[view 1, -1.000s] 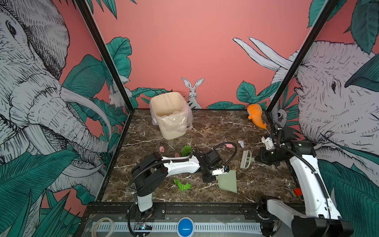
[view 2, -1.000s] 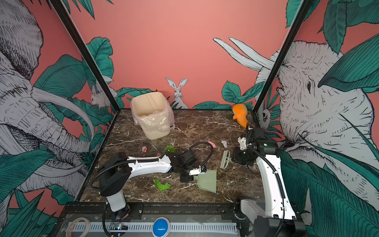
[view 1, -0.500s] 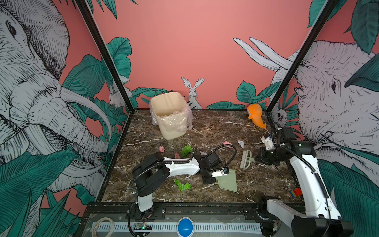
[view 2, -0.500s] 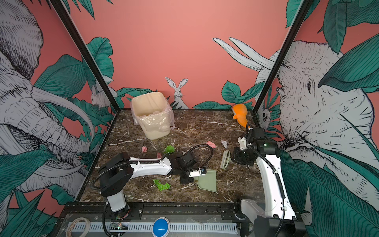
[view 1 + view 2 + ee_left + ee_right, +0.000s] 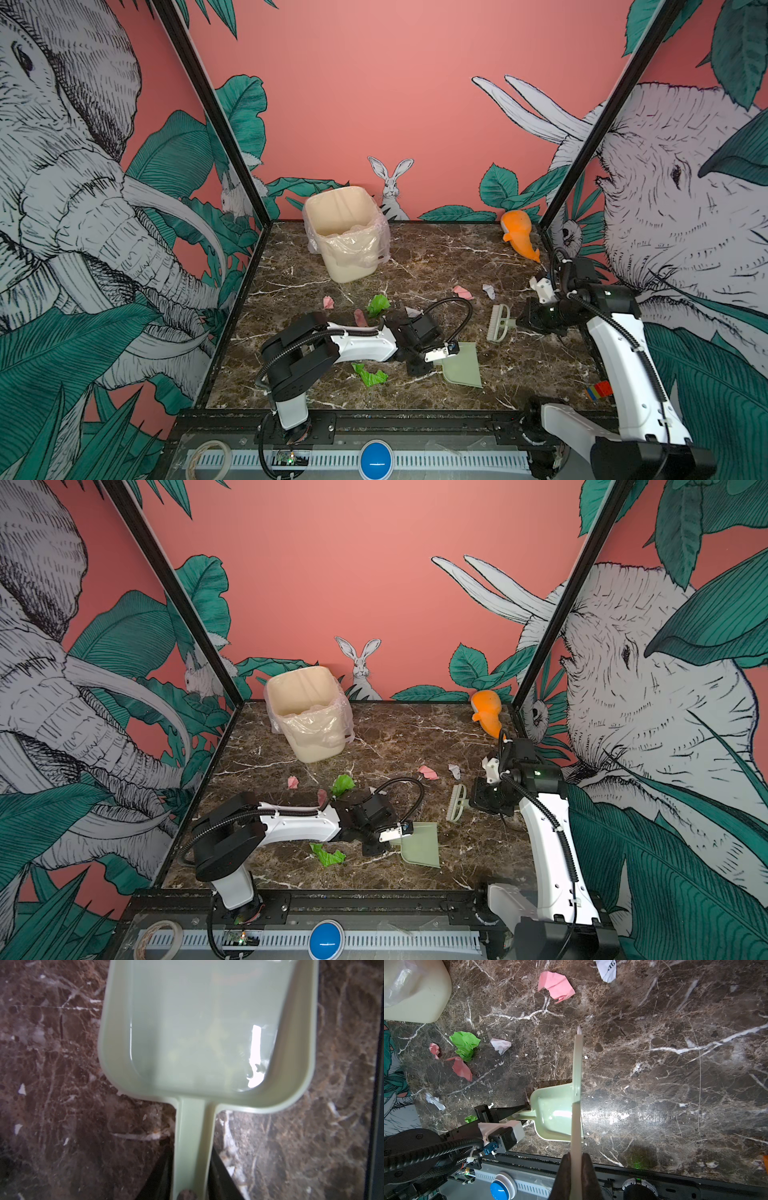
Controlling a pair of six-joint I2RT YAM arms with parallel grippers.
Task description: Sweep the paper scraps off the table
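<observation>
Eight or so paper scraps [image 5: 465, 1043], green, pink and white, lie loose on the table [image 5: 457, 257]. Most sit in a cluster on the left half in front of the bin [image 5: 351, 266], two lie further right, and one green piece is close to the front edge beside the left arm. None is in the dustpan [image 5: 187, 1022], which lies flat and empty near the front middle. What has changed in the last second is the left gripper [image 5: 192, 1154]. Its fingers [image 5: 158, 1178] have drawn in around the dustpan's handle and are still closing on it. The dustpan itself has not shifted, nor have the scraps. The right gripper [image 5: 576, 1159] stays clamped on the handle of the brush [image 5: 498, 323], which it holds to the right of the pan, not far from the two right-hand scraps. By my reckoning only the brush is now in hand and the sweeping proper must wait for the dustpan; nothing is cleared yet.
</observation>
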